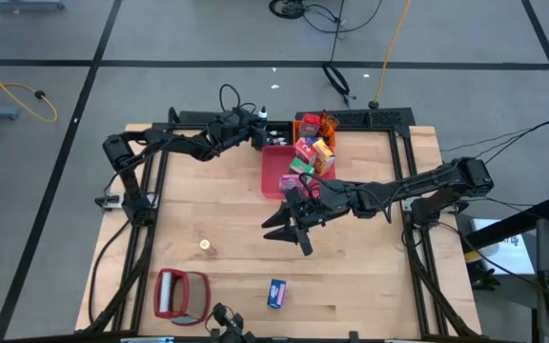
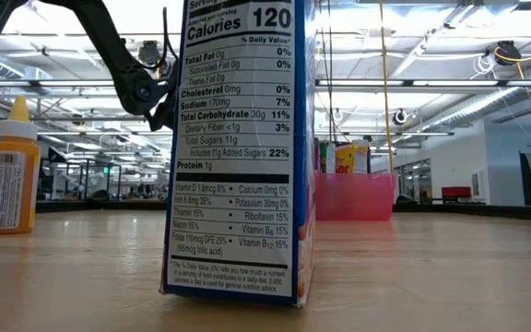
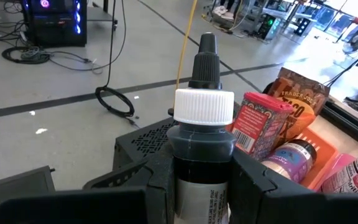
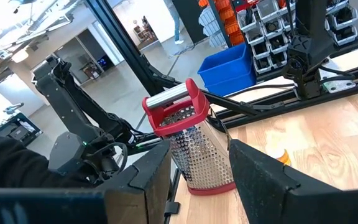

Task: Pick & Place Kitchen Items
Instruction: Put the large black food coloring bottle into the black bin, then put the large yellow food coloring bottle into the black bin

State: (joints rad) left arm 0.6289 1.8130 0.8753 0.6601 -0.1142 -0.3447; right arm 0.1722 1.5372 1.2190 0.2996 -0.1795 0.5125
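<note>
My left gripper [image 1: 258, 135] is at the table's far edge, beside the orange bin [image 1: 305, 122], shut on a dark bottle [image 3: 199, 186] with a white cap and a black nozzle. In the bin are a red carton [image 3: 257, 124], a purple jar [image 3: 291, 160] and a brown bag [image 3: 298, 93]. A pink tray [image 1: 274, 176] holds red, yellow and green packets [image 1: 313, 154]. My right gripper [image 1: 290, 233] is open over the table's middle, just near of the pink tray, touching nothing. A blue carton [image 1: 275, 292] stands upright near the near edge, and a small orange bottle [image 1: 205, 246] stands to its left. My left gripper pinches the dark bottle's body just below its white cap [image 3: 204, 107], one finger [image 3: 157, 177] on each side. The bottle stands upright across the fingers, its nozzle pointing up. Its lower part shows between the fingers.
A red-framed silvery grater [image 1: 181, 293] lies near the table's near left corner and shows ahead of my right gripper [image 4: 188, 143]. In the low view the blue carton [image 2: 238, 157] fills the middle and hides much behind it. Black frame rails run along the table's sides.
</note>
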